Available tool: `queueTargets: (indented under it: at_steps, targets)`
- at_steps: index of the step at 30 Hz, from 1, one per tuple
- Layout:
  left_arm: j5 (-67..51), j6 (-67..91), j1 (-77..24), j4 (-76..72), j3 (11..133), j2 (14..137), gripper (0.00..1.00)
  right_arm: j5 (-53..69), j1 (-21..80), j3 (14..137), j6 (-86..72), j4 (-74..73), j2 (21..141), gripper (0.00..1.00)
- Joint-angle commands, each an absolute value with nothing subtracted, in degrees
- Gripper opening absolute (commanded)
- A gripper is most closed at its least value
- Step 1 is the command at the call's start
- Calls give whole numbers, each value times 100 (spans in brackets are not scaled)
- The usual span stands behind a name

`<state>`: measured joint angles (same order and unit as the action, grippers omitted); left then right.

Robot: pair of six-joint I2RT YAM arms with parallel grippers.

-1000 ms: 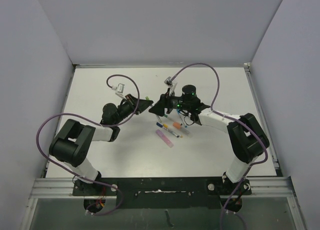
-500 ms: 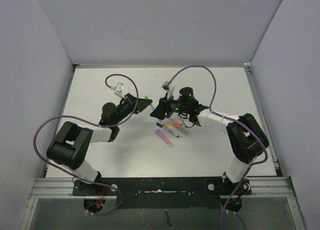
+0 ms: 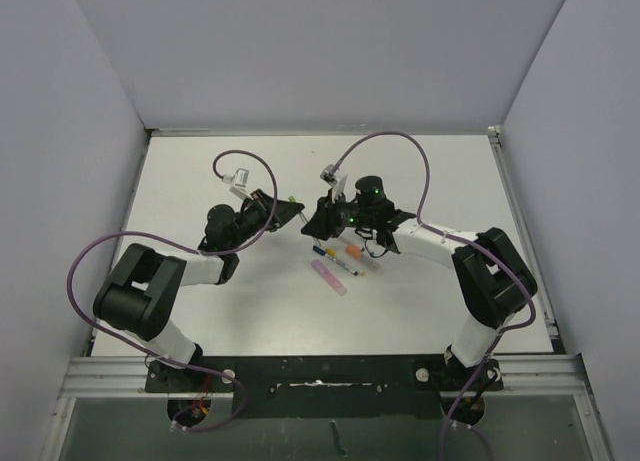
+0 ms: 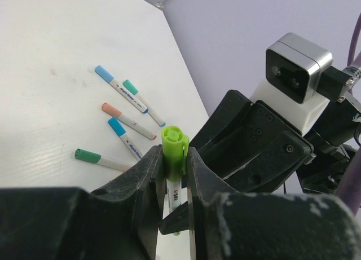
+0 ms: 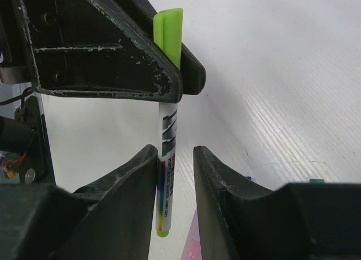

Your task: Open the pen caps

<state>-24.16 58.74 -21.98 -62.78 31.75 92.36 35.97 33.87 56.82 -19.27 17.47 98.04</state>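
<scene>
The left gripper (image 4: 175, 158) clamps its jaws on a green pen cap (image 4: 174, 150) so the right gripper (image 5: 175, 154), jaws slightly apart around the barrel (image 5: 167, 130), can pull.

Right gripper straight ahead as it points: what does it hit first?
Probably the left gripper, shut on the green pen cap just ahead; depth unclear. The right gripper straddles the pen body.

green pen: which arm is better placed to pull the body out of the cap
Right. The right tool straddles the pen body, jaws narrow around it, free to clamp and pull. The left tool is shut on the cap, so it can only hold.
</scene>
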Motion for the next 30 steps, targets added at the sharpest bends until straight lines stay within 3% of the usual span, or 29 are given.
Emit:
queueTargets:
  at_steps: [1,7,12,18,25,30]
  targets:
    - [-2312,5672,-2206,-6215,3204,8921,0,3517,3436,5949,-1828,1863,9543,30]
    - [-2316,5659,-2206,-6196,3240,9001,0,3532,3444,5976,-1820,1854,9604,19]
    - [-2288,5669,-2208,-6193,3256,9061,0,3489,3463,5969,-1813,1827,9599,0]
    - [-1710,5565,-2103,-5502,3497,8825,0,3322,3475,5908,-1749,1335,9417,0]
    - [-810,4826,-1925,-3654,4884,8469,0,3084,3470,5767,-1660,398,8897,0]
    - [-901,4989,-1551,-3310,5366,8683,0,2919,3410,5735,-1574,-63,8614,0]
